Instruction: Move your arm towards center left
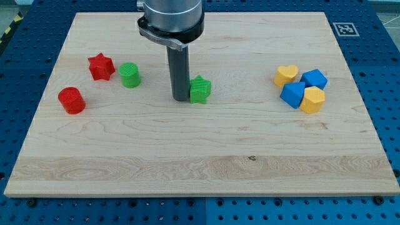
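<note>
My tip (180,98) rests on the wooden board (200,156) near its middle, touching or almost touching the left side of a green star block (200,89). A green cylinder (130,75) stands to the view's left of the tip. Further left are a red star block (100,66) and a red cylinder (71,100). At the view's right lies a tight cluster: a yellow heart block (286,75), a blue block (315,79), another blue block (292,95) and a yellow hexagonal block (312,99).
The arm's grey wrist (170,19) hangs over the board's top middle. A black-and-white marker tag (344,29) sits at the board's top right corner. A blue perforated table (387,75) surrounds the board.
</note>
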Controlling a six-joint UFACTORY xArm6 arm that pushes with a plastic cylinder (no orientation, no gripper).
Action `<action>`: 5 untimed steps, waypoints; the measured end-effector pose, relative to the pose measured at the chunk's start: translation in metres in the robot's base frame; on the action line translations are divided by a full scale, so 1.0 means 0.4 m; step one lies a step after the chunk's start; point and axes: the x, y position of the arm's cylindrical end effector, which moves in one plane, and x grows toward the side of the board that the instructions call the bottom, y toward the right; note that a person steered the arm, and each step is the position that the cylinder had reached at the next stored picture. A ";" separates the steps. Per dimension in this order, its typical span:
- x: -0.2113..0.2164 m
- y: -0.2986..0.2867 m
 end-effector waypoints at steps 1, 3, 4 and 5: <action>0.007 -0.036; 0.030 -0.211; 0.030 -0.235; 0.029 -0.330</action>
